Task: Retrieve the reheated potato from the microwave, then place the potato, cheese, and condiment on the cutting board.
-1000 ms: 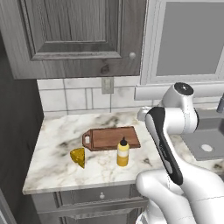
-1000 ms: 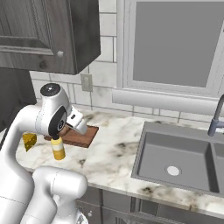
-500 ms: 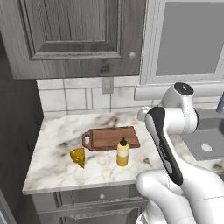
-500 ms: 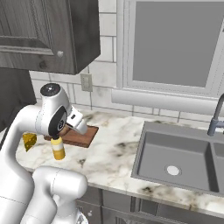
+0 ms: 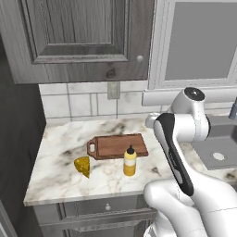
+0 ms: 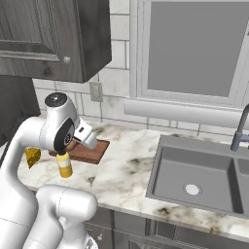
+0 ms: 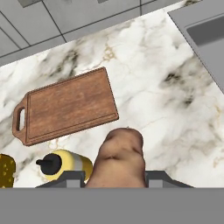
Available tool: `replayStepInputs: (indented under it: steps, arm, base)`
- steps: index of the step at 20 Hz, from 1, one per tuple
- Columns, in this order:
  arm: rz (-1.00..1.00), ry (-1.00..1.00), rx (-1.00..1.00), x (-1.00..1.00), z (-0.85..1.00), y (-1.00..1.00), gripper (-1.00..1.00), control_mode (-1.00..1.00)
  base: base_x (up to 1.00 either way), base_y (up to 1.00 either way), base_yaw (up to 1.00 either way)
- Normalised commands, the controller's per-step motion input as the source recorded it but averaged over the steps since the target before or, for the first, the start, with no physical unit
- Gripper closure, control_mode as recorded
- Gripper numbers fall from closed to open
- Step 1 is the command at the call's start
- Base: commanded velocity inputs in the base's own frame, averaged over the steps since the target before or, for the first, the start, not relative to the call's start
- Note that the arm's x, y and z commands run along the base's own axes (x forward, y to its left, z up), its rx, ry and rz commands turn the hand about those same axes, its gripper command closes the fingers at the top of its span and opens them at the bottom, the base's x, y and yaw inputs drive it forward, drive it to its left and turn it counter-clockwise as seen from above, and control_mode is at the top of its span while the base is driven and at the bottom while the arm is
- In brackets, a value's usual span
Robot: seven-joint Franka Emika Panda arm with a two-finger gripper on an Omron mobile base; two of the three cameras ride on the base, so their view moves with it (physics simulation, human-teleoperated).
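Hand is clamped on the potato, which sits big and tan-brown right between the two dark finger tips in the hand view. It hangs above the marble desk, just off the near right corner of the cutting board.

Board is bare on top, reddish-brown, lying flat with its handle end and hole pointing away from the sink. Its whole surface is open, and in the hand view the closest edge to the potato is the long near one.

Condiment stands upright just in front of the board's near edge, towards the right end; from the hand view its dark cap and yellow body sit right beside the potato, so that's the tightest spot. Cheese is further along the desk front, near the board's handle end, apart from the bottle and off the board.

Lots of free marble between the board and the sink. Behind the board there's a strip of desk, then the tiled wall with an outlet. Dark cabinet hangs well above, and the window is over the sink side. Faucet stands at the far right, well clear.
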Motion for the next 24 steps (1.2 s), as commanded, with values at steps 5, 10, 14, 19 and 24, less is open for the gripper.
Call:
replayStepInputs:
  steps: [5, 10, 14, 19, 24]
  arm:
    - [0.0, 0.0, 0.0, 0.0, 0.0, 0.0, 1.0, -1.0]
    - [0.0, 0.0, 0.0, 0.0, 0.0, 0.0, 1.0, -1.0]
    - [0.0, 0.0, 0.0, 0.07, -0.05, 0.0, 1.0, -1.0]
    - [0.0, 0.0, 0.0, 0.26, -0.08, 0.0, 1.0, -1.0]
    - [0.08, 0.0, 0.08, 0.29, -0.06, -0.02, 1.0, -1.0]
  base:
    - [0.0, 0.0, 0.0]
    - [0.0, 0.0, 0.0]
    - [0.0, 0.0, 0.0]
    - [0.0, 0.0, 0.0]
    - [0.0, 0.0, 0.0]
